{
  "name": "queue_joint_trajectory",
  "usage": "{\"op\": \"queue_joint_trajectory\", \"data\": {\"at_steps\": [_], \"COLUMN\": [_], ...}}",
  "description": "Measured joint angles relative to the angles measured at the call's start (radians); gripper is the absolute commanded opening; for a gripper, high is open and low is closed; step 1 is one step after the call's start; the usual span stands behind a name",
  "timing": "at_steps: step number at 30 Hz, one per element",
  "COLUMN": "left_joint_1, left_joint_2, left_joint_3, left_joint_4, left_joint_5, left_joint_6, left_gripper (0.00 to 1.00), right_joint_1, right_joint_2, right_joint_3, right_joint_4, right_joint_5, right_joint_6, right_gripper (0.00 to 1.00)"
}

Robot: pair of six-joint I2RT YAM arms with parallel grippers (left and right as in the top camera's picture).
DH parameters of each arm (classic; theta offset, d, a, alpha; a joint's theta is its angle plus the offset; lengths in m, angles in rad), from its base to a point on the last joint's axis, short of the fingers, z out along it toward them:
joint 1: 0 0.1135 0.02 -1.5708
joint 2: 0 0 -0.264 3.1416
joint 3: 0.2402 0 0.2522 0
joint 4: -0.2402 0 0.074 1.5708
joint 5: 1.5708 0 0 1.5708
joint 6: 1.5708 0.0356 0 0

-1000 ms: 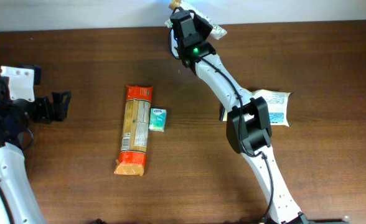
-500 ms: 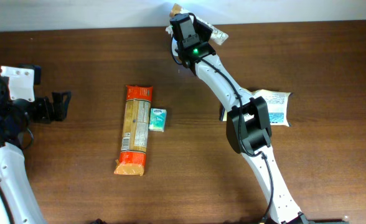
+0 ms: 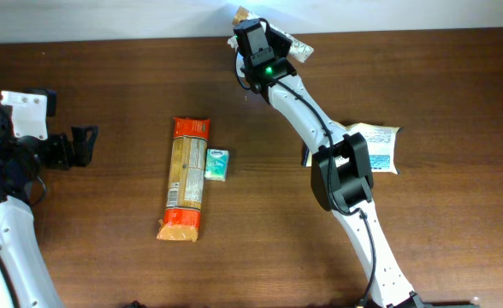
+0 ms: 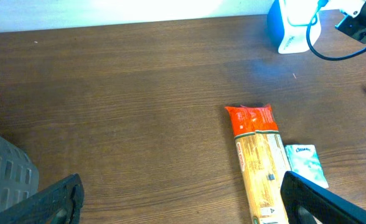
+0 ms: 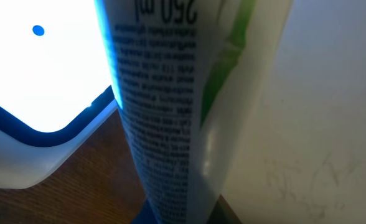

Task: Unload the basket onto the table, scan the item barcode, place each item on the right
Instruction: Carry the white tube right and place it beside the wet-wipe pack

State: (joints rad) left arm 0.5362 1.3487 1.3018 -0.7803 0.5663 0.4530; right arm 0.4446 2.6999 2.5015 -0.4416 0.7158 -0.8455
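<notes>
Packet (image 3: 298, 48) clenched in right gripper (image 3: 269, 38), tilted slightly over the last second, now held steady beside scanner (image 5: 40, 81) at far edge; scan judged underway. Left gripper (image 3: 85, 145) spread wide, empty.

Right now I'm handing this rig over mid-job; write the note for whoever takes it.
Left gripper: open, empty, at the table's left side.
Right gripper: shut on the white-and-green packet, held up at the lit scanner at the far edge.
On the table: pasta packet, small teal packet beside it, white-and-blue pouch to the right.
Done: packet presented.
Left: confirm the read, which the pictures do not show, then set it down.
</notes>
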Motion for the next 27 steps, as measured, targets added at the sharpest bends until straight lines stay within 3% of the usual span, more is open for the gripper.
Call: {"op": "queue_joint_trajectory", "data": {"at_steps": [6,10,16,20,22,27], "left_joint_1": [0.0,0.0,0.0,0.0,0.0,0.0], "left_joint_2": [0.0,0.0,0.0,0.0,0.0,0.0], "left_joint_3": [0.0,0.0,0.0,0.0,0.0,0.0], "left_joint_4": [0.0,0.0,0.0,0.001,0.0,0.0], "left_joint_5": [0.0,0.0,0.0,0.0,0.0,0.0], "left_joint_6": [0.0,0.0,0.0,0.0,0.0,0.0], "left_gripper": [0.99,0.99,0.99,0.99,0.99,0.99], "right_joint_1": [0.0,-0.009,-0.019,-0.019,-0.019,-0.021], "right_joint_2": [-0.001,-0.108,-0.478,-0.52,-0.476,-0.417], "right_joint_3": [0.0,-0.019,-0.008,0.002,-0.102,-0.51], "right_joint_4": [-0.05,-0.24,-0.659,-1.042,-1.088,-0.938], "right_joint_5": [-0.041,-0.195,-0.463,-0.636,-0.708,-0.821], "right_joint_6": [0.013,0.118,0.564,0.848,0.905,0.968], "right_gripper": [0.04,0.04,0.04,0.04,0.04,0.04]}}
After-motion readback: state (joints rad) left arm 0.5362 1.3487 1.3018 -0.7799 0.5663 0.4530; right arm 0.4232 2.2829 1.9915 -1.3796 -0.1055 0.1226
